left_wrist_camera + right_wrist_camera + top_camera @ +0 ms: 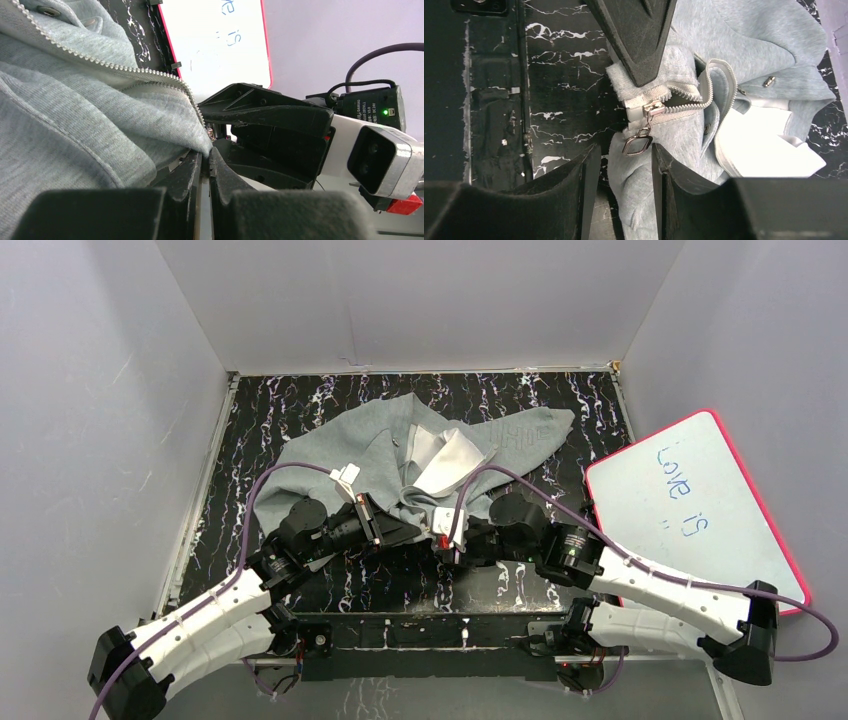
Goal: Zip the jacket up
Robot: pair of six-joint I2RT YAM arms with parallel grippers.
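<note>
The light grey fleece jacket point(395, 445) lies crumpled on the black marbled table, white lining showing at its open front. My left gripper point(412, 532) is shut on the jacket's bottom edge beside the zipper; in the left wrist view point(207, 159) the grey fabric is pinched at its fingertips and the zipper teeth point(125, 67) run up and to the left. My right gripper point(624, 150) is open, its fingers on either side of the metal zipper pull point(636, 145), which hangs from the slider point(651, 107) at the zipper's bottom end. Above the slider the teeth are apart.
A white board with a red rim point(690, 505) and blue writing leans at the table's right side. Grey walls enclose the table on three sides. The two grippers meet tip to tip at the jacket's near edge; the left finger point(639, 40) shows in the right wrist view.
</note>
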